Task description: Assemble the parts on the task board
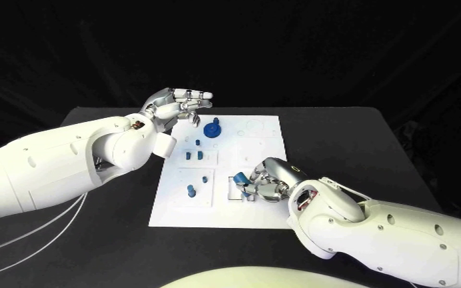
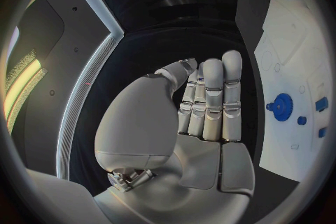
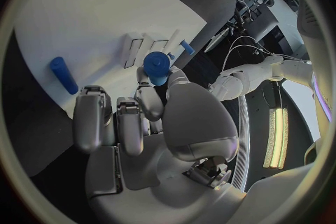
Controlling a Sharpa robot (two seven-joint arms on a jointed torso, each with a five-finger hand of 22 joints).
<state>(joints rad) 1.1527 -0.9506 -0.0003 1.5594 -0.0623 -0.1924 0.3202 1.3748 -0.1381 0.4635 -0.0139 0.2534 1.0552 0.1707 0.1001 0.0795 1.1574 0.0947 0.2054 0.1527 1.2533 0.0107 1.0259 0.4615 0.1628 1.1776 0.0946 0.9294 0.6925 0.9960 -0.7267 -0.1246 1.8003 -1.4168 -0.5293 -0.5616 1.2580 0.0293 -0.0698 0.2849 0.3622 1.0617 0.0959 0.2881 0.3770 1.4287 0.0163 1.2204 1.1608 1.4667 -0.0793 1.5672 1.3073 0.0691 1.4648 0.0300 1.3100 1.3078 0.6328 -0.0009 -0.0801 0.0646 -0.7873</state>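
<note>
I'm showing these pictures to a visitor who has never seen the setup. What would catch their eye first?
First, the white task board bright against the black table, dotted with small blue parts. Then the right hand at the board's near edge, holding a blue round part in its fingertips. Last, the left hand, empty, raised beside the board's far left corner, close to a large blue knob-like part.

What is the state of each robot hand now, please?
Left robot hand: holding nothing, fingers straight and close together, above the task board's far edge.
Right robot hand: holding a small blue part at its fingertips.
</note>
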